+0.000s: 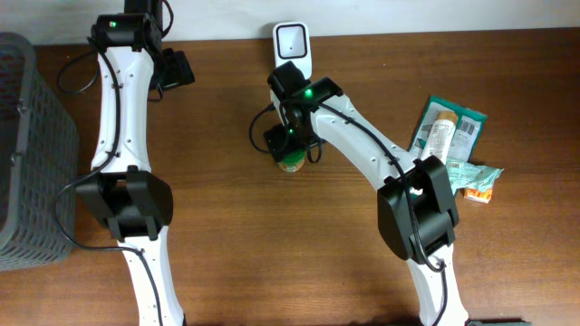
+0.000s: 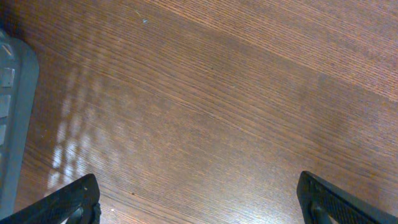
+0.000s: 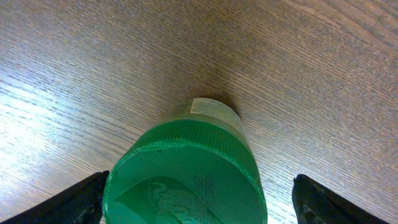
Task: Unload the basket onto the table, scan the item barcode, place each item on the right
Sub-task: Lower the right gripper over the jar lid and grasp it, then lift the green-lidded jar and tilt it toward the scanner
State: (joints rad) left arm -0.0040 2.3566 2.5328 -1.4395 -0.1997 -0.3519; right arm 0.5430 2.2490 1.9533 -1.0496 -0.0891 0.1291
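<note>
A small bottle with a green ribbed cap stands upright on the wooden table, just in front of the white barcode scanner at the back edge. My right gripper hangs directly over it. In the right wrist view the green cap fills the space between the jaws of the right gripper, which is open around it: the left finger is close against the cap and the right finger stands well apart. No barcode shows. My left gripper is open over bare wood at the back left.
A grey mesh basket stands at the table's left edge. Several snack packets, a green one and an orange one, lie at the right. Black cables trail behind both arms.
</note>
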